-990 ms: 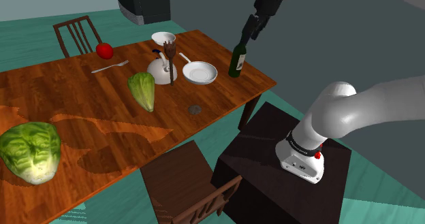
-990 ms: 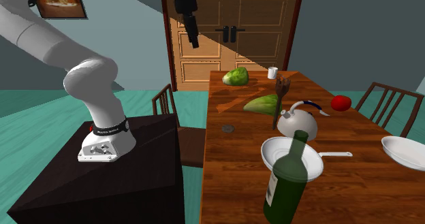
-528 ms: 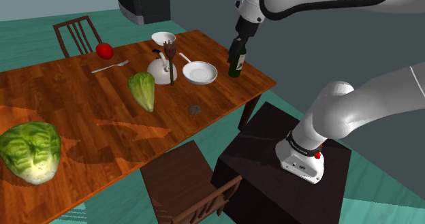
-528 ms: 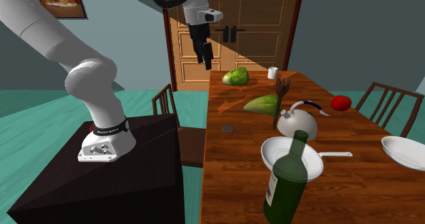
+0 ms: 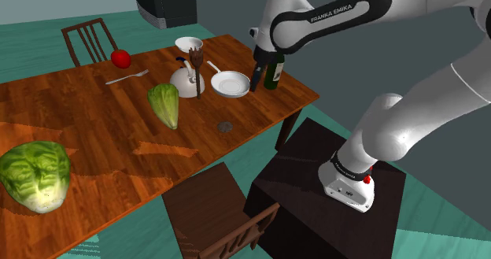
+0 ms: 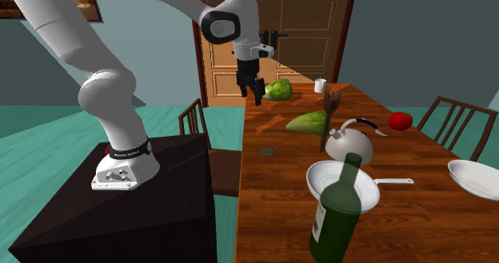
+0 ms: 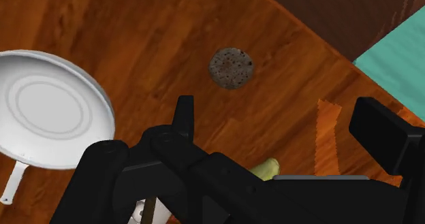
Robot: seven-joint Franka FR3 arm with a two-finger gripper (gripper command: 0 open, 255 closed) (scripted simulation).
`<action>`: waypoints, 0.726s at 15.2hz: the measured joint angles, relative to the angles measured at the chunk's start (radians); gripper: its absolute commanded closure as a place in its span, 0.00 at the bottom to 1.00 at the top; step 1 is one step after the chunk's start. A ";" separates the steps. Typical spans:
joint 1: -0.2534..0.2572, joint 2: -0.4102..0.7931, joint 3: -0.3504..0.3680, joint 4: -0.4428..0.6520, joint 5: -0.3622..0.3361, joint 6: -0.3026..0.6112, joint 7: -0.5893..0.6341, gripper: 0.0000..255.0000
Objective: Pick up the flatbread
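Table [image 5: 94, 123]: brown wood; we see it under the arm.
Arm [image 5: 338, 13]: white, bent over the table's edge.
Gripper [image 6: 257, 95]: we note its fingers wide apart, holding nothing.
Flatbread [image 7: 231, 68]: small speckled disc, flat on the table near its edge, below the gripper, untouched.

A home dining room: a wooden table [image 5: 94, 127] with chairs [image 5: 88, 35], laid with kettle [image 5: 186, 82], pan [image 5: 230, 84], bowl [image 5: 189, 43] and bottle [image 6: 334, 217]; panelled door [image 6: 296, 53] at upper middle.

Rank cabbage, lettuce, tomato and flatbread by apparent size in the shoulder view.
1. cabbage, though it sits nearest the camera
2. lettuce
3. tomato
4. flatbread, only slightly smaller than the tomato
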 measured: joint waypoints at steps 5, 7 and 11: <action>0.022 0.178 -0.006 0.014 -0.002 0.143 -0.101 0.00; 0.032 0.261 -0.002 0.037 -0.001 0.194 -0.134 0.00; 0.042 0.417 0.007 0.079 -0.006 0.292 -0.203 0.00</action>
